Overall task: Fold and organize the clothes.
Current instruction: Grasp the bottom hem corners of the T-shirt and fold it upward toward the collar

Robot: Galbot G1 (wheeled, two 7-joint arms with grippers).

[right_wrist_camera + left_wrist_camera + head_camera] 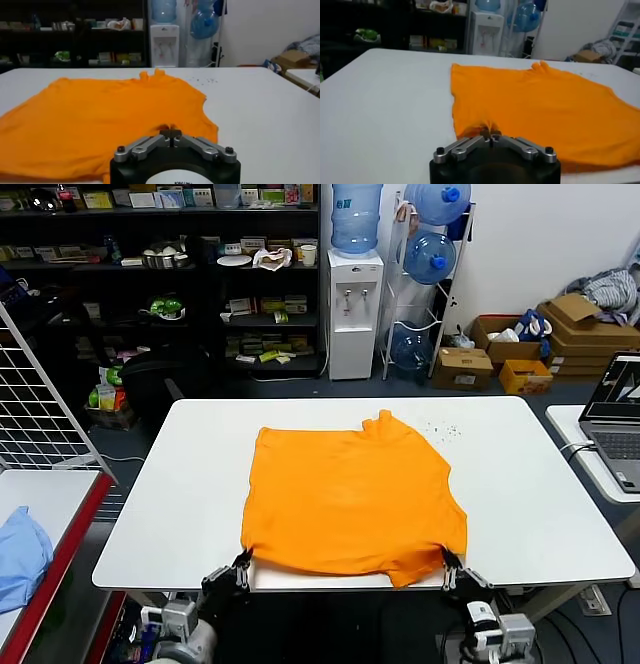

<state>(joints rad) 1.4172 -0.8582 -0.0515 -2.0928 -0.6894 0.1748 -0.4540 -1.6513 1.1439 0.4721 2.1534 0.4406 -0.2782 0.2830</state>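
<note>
The orange T-shirt [350, 499] lies spread on the white table [180, 494], plain side up, with no lettering showing. My left gripper [243, 562] is shut on the shirt's near left corner at the table's front edge; the fabric bunches at its tips in the left wrist view [490, 134]. My right gripper [450, 564] is shut on the shirt's near right corner, pinching the edge in the right wrist view [170, 132]. The shirt also shows in the left wrist view [540, 105] and the right wrist view [110, 115].
A light blue cloth [20, 554] lies on a red-edged side table at the left. A laptop [620, 419] sits on a table at the right. A wire rack [35, 399] stands at the left. Shelves, a water dispenser [355, 309] and boxes stand behind.
</note>
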